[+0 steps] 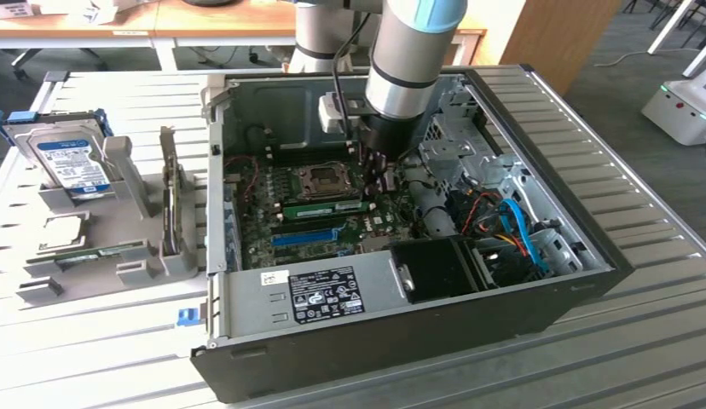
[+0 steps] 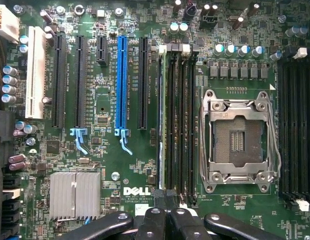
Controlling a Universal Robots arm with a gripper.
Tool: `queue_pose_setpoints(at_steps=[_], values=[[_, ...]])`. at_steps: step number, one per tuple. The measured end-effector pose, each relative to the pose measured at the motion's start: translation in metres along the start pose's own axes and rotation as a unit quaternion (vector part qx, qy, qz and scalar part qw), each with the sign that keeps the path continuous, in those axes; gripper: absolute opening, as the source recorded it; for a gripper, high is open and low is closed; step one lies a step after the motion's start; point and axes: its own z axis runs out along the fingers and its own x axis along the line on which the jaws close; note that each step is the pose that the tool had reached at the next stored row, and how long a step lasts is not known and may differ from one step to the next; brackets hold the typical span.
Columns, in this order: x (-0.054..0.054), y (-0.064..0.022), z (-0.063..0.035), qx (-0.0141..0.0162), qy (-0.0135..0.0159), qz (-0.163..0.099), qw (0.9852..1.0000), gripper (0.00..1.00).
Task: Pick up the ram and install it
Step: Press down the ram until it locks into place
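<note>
The ram seems to stand on edge in the memory slot nearest the expansion slots. In the exterior view it shows as a narrow green strip at the middle of the frame, just below the processor socket.

I judge it light, stiff and thin, but fragile. It should not flex, yet its small chips and lower contact edge would suffer from squeezing or scraping. The bare long top edge or the two short ends look the safest places to take hold, with any force kept straight along the slot.

The gripper hovers over one end of the ram, its black fingers drawn fully together. Whether they pinch the ram's edge or only rest above it, I cannot tell.

Beside the ram lie empty black memory slots, hard moulded plastic with white latches. Next comes the long blue slot, glossy, with a pale blue clip. The processor socket has a bright steel frame around a dark pin field. A ribbed aluminium heatsink sits near the white lettering on the green board.

The case is matte black outside and grey sheet metal within. At the exterior view's left, a grey plastic holder carries a silver hard drive.
</note>
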Motion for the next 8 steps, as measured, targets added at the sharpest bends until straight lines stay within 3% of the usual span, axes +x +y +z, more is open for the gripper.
queue_pose_setpoints(at_steps=[8], values=[[0.0000, -0.0001, 0.0013, 0.0000, 0.0000, 0.000, 1.0000, 0.11]])
